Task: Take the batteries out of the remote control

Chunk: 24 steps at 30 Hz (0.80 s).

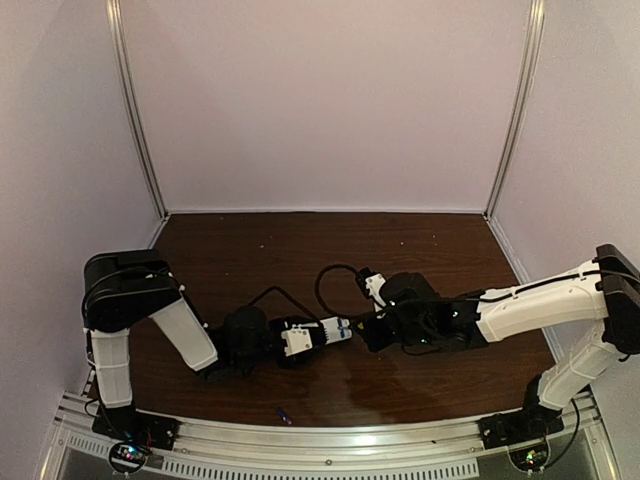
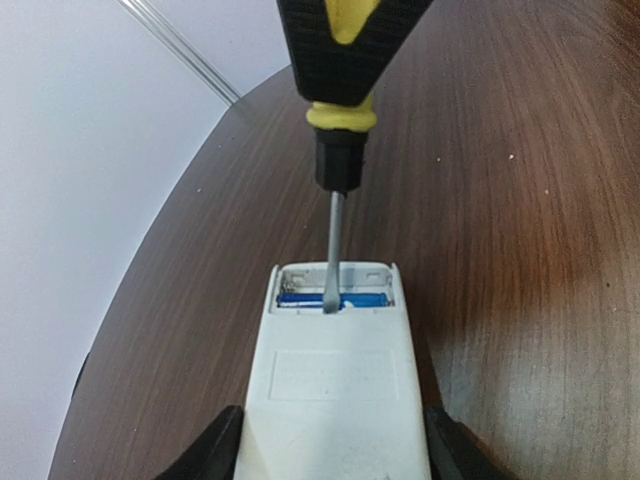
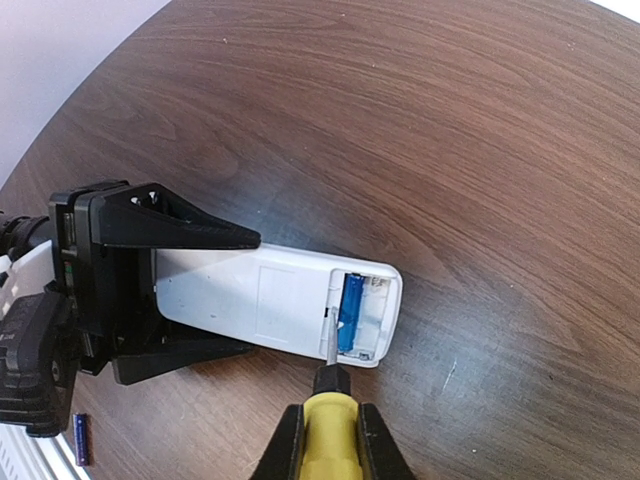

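Note:
My left gripper (image 2: 335,445) is shut on the white remote control (image 2: 335,390), holding its sides flat on the table; it also shows in the top view (image 1: 287,341). The open compartment at the remote's far end shows one blue battery (image 3: 350,308) beside a bare white slot. My right gripper (image 3: 332,425) is shut on the yellow-handled screwdriver (image 3: 330,450). The screwdriver's metal tip (image 2: 330,300) rests in the compartment against that battery (image 2: 300,298). A second blue battery (image 3: 81,440) lies loose on the table near the front edge (image 1: 284,415).
The brown wooden table (image 1: 330,250) is walled in white at the back and sides. A metal rail (image 1: 330,445) runs along the front edge just in front of the loose battery. Black cables (image 1: 330,275) loop above the two grippers.

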{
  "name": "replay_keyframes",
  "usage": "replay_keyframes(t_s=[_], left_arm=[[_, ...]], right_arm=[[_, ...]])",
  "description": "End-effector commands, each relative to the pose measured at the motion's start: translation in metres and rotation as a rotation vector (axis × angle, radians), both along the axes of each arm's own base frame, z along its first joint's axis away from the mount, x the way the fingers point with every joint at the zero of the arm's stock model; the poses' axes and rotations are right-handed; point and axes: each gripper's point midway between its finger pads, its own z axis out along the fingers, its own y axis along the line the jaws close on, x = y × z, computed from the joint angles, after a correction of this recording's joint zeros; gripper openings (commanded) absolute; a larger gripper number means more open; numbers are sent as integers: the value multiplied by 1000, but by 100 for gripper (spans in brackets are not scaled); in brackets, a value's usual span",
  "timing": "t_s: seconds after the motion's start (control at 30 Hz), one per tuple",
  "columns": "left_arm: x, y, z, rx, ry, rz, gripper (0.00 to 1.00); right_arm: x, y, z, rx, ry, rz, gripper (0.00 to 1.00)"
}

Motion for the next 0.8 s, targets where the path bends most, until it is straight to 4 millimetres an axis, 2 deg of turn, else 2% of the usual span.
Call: replay_keyframes(t_s=[0.0,0.23,0.53,0.67,0.77], left_arm=[[2,-5,10,-30,-6,-6,0],[1,-5,9,-28,-2,-10,0],[1,-6,7,-21,5,-12,0],[0,-7,8,-24,16,-17,0],[-4,-10,21,-67,44,-33,0]], right_arm=[[8,4,7,16,-25,-32,0],[9,4,0,0,-16,-37,0],[12,-10,2,-36,-37,-85,0],[7,-6,-2,-13,-16,-57,0],[4,-2,0,8,-5,-36,0]])
